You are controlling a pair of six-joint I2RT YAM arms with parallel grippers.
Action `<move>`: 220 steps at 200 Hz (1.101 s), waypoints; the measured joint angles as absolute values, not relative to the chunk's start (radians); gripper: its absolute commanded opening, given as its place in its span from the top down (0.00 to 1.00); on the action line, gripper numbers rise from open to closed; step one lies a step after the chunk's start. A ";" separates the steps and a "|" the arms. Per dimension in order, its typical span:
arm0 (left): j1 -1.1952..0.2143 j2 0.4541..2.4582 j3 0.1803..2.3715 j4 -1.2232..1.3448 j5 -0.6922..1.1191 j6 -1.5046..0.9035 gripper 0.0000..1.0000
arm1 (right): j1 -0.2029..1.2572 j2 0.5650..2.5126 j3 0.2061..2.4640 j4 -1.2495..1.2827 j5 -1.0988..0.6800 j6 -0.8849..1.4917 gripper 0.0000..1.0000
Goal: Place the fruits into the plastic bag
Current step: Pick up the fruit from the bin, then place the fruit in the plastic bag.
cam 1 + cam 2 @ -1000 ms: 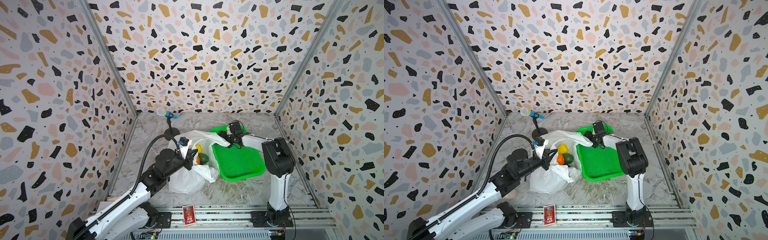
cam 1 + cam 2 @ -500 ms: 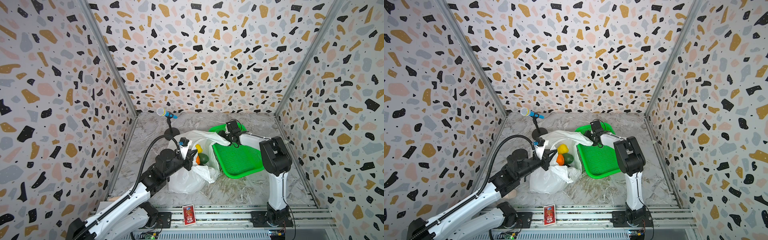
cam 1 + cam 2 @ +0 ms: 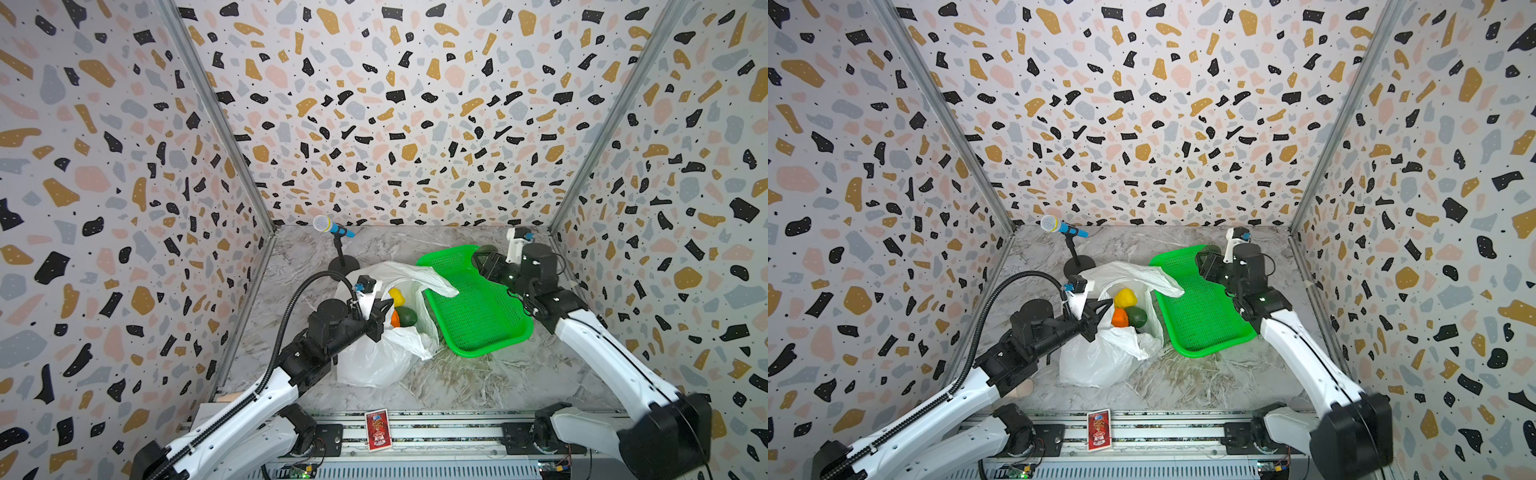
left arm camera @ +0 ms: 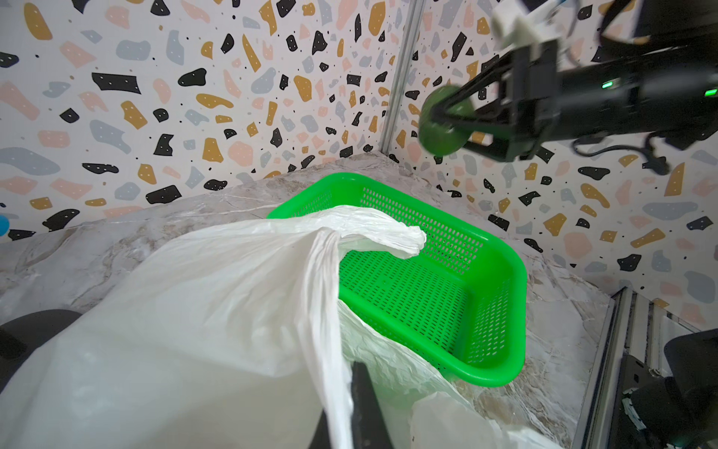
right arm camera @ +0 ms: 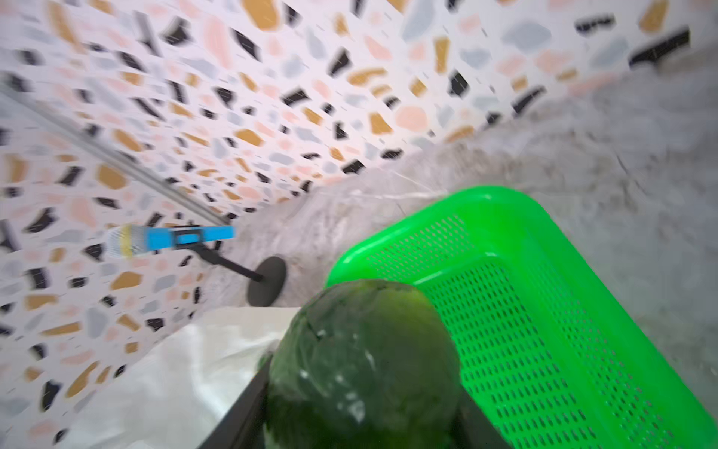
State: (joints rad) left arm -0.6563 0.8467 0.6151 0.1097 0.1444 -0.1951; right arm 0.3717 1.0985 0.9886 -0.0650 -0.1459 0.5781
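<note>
Terrazzo-patterned walls [image 3: 374, 124] enclose a grey marbled floor [image 3: 457, 382]; metal posts [image 3: 219, 116] line the corners; light seems even

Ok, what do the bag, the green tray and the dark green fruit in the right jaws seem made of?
plastic bag: thin white plastic film, translucent with a slight sheen; it crinkles and drapes in soft folds.
green tray: rigid moulded plastic, glossy; smooth rounded rim, regular mesh holes.
dark green fruit: likely a plastic or foam toy; bumpy skin with small highlights, exact material unclear.

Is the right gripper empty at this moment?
No, the left wrist view shows the right gripper closed around a dark green fruit.
</note>
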 measured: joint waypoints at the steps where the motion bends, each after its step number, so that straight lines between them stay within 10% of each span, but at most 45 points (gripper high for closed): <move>1: -0.656 0.847 0.615 0.112 0.144 -0.196 1.00 | 0.377 1.088 0.990 -0.067 -0.146 0.572 0.67; 80: -0.656 0.857 0.613 0.144 0.141 -0.227 1.00 | 0.802 1.316 1.024 -0.157 -0.263 0.402 0.63; 152: -0.656 0.796 0.612 0.127 0.114 -0.227 1.00 | 0.853 1.546 1.126 -0.104 -0.395 0.382 0.13; 220: -0.656 0.807 0.612 0.126 0.106 -0.228 1.00 | 0.768 1.263 1.063 -0.144 -0.332 0.334 0.13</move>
